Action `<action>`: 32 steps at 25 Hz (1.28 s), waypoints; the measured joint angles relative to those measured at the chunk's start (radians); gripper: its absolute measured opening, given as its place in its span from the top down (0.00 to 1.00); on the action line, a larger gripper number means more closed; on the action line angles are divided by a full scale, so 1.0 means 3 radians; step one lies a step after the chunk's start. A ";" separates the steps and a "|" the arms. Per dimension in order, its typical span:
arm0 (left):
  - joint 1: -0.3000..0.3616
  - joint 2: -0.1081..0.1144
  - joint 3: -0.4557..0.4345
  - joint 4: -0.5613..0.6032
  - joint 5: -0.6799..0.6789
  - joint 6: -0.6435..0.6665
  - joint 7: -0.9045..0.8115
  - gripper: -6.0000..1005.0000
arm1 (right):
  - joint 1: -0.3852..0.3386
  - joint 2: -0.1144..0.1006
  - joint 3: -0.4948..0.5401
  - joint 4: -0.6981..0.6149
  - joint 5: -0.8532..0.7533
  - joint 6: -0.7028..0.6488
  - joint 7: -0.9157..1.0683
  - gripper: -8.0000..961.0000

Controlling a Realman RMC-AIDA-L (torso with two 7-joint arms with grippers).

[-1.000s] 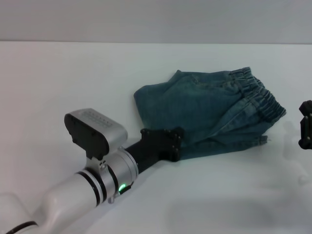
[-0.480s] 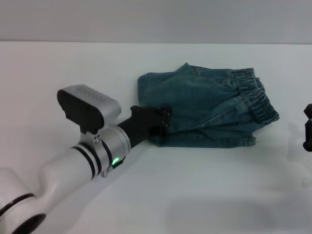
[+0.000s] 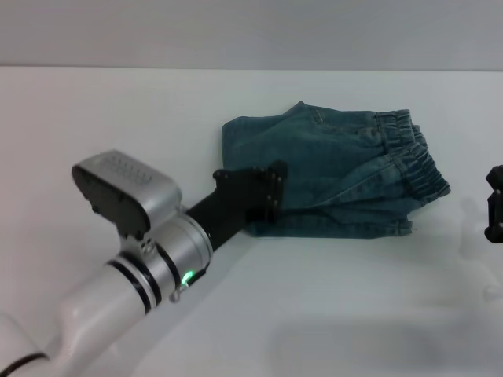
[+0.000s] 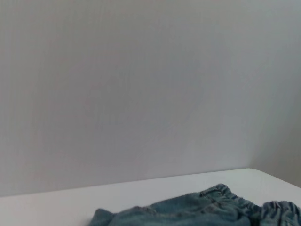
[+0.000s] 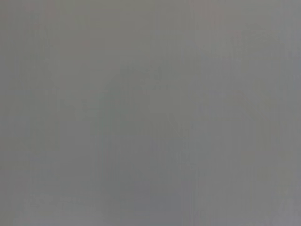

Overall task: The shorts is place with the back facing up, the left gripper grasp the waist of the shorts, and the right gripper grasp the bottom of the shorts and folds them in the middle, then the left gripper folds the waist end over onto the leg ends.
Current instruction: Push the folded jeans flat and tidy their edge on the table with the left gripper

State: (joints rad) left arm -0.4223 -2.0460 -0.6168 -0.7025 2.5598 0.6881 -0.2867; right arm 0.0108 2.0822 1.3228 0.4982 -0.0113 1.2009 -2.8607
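Observation:
The blue denim shorts (image 3: 338,174) lie folded on the white table (image 3: 354,298), with the elastic waist (image 3: 420,161) on the right side. In the left wrist view, the shorts (image 4: 207,213) show low down with the waist gathers toward one end. My left gripper (image 3: 271,200) hovers above the shorts' front left corner, its black head over the cloth. Its tip is hidden behind its own body. My right gripper (image 3: 493,206) is parked at the right edge of the head view, apart from the shorts. The right wrist view is plain grey.
My left arm (image 3: 134,259) crosses the front left of the table. A grey wall (image 3: 251,31) runs behind the table's far edge.
The shorts' near edge, held up a second ago, now lies flat. My left wrist has risen and pulled back to the left and its head has tilted up. The right gripper has barely moved.

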 joint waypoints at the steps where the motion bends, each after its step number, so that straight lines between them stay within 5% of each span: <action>1: 0.0057 0.0003 -0.0007 -0.0065 0.0030 -0.0032 0.0008 0.94 | 0.0004 -0.0001 -0.0006 -0.0001 0.0000 -0.0003 0.0000 0.99; 8: 0.0130 -0.0020 0.0018 -0.0144 0.0170 -0.0439 -0.0121 0.93 | 0.0013 -0.0002 -0.0021 0.0005 -0.0001 -0.0021 0.0000 0.99; 24: -0.0336 -0.0051 -0.0029 0.0316 0.0176 -0.0563 -0.0378 0.90 | 0.0023 0.0006 -0.0039 -0.0005 0.0062 -0.0036 0.0000 0.99; 28: -0.0299 -0.0044 -0.0017 0.0334 0.0181 -0.0365 -0.0343 0.90 | 0.0029 0.0007 -0.0040 -0.0017 0.0066 -0.0057 0.0001 0.99; 32: 0.0043 -0.0041 -0.0111 0.0319 0.0260 0.0437 -0.0091 0.89 | 0.0040 0.0001 -0.0102 -0.0052 0.0050 -0.0058 -0.0024 0.99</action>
State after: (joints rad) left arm -0.4096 -2.0584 -0.6500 -0.6068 2.6378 0.8193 -0.3140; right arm 0.0229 2.0826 1.2923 0.4826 0.0035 1.1834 -2.8678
